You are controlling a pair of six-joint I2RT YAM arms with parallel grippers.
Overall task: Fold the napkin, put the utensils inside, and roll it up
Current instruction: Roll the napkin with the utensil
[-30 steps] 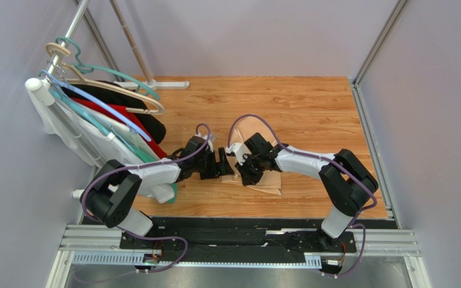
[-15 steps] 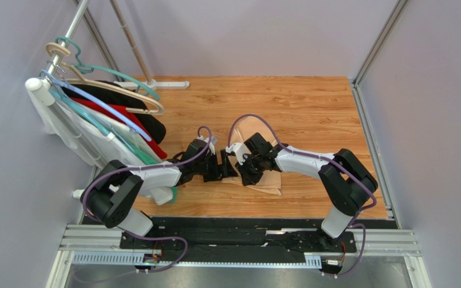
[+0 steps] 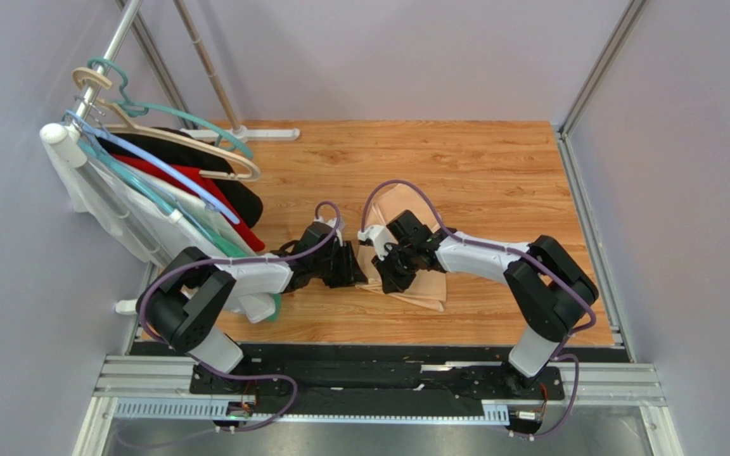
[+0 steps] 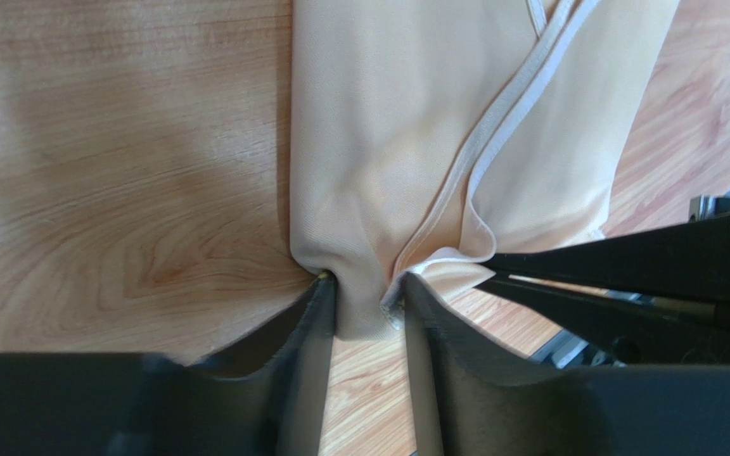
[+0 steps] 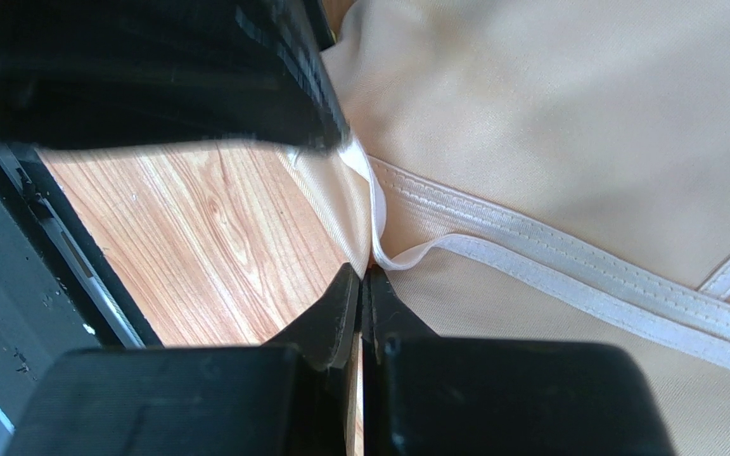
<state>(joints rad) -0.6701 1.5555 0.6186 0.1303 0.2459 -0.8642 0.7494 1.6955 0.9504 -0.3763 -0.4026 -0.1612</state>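
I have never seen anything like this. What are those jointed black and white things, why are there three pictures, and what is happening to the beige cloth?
These are two robot arms bolted at the near edge of a wooden table. The wide picture comes from a camera fixed above them. It shows the left arm and the right arm reaching toward each other. The two close pictures come from small cameras on the wrists, so each shows its own black fingers. On the table lies a pale peach napkin, its layers overlapping. The left gripper pinches a bunched fold of it, and the right gripper is closed on its hemmed edge. Clothes on hangers hang at the left.
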